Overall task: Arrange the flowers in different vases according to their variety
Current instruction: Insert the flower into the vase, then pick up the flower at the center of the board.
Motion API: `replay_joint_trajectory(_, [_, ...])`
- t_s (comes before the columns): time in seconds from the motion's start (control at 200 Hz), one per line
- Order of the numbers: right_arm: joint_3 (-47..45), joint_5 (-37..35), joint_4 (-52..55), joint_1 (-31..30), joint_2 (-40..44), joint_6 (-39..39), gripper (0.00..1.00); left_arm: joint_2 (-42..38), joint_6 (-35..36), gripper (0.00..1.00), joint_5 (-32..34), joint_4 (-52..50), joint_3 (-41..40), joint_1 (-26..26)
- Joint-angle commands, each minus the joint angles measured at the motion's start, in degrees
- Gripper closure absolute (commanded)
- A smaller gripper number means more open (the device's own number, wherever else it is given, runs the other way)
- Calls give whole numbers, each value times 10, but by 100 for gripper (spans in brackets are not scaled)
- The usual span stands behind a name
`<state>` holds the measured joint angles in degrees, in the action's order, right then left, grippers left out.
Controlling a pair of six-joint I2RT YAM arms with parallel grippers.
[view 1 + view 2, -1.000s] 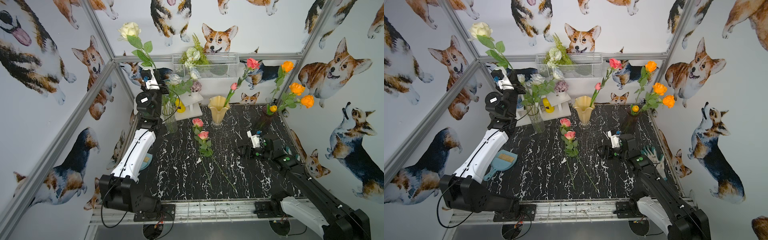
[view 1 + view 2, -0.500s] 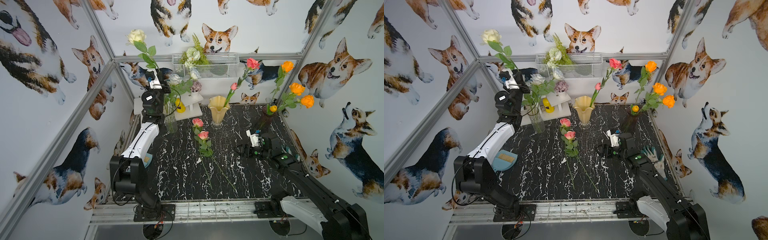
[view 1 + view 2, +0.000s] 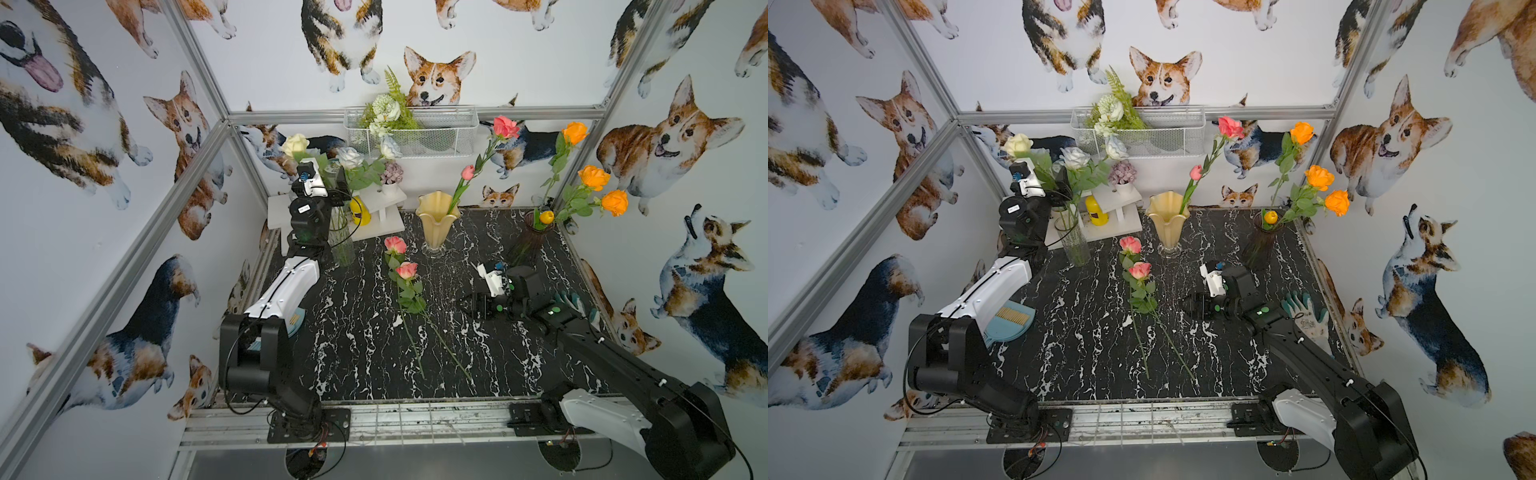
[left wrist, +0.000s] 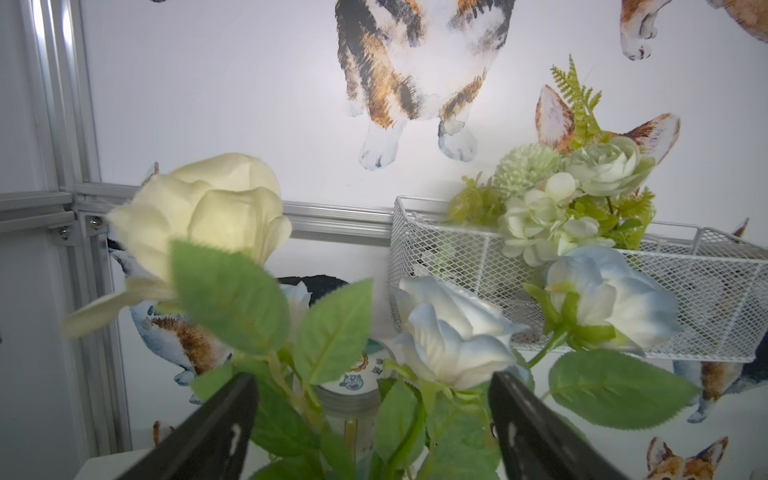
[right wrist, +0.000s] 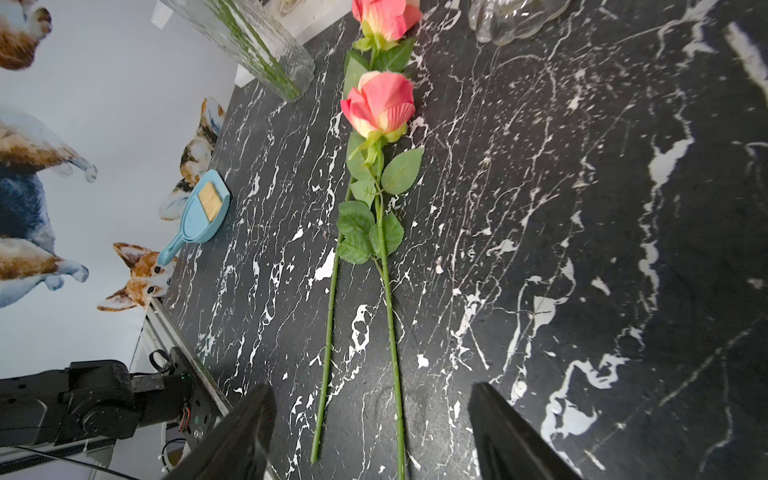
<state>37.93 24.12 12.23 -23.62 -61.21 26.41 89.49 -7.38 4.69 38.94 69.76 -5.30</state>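
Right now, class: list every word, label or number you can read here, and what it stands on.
No text can be read.
yellow bottle: dark label, too small.
jar lid: printed marks, blurred.
sticker on the left arm: too small.

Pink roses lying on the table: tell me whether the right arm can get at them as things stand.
Probably yes. The right gripper hangs open facing the pink roses, whose stems lie flat on the marble tabletop with nothing between; the left gripper is away at the clear glass vase.
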Motion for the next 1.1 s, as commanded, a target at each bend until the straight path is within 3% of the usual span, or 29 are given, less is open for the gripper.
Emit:
replay_joint_trajectory(0.0, [13, -16, -12, -20, -14, -16, 21, -20, 1, 0, -1, -58, -6, 0])
replay_joint_trajectory(0.556, [67, -142, 34, -129, -122, -46, 22, -196, -4, 0, -11, -222, -118, -20])
replay_joint_trajectory(1.096, [98, -244, 140, -233, -227, -33, 32, -355, -46, 0, -70, -371, -218, -59])
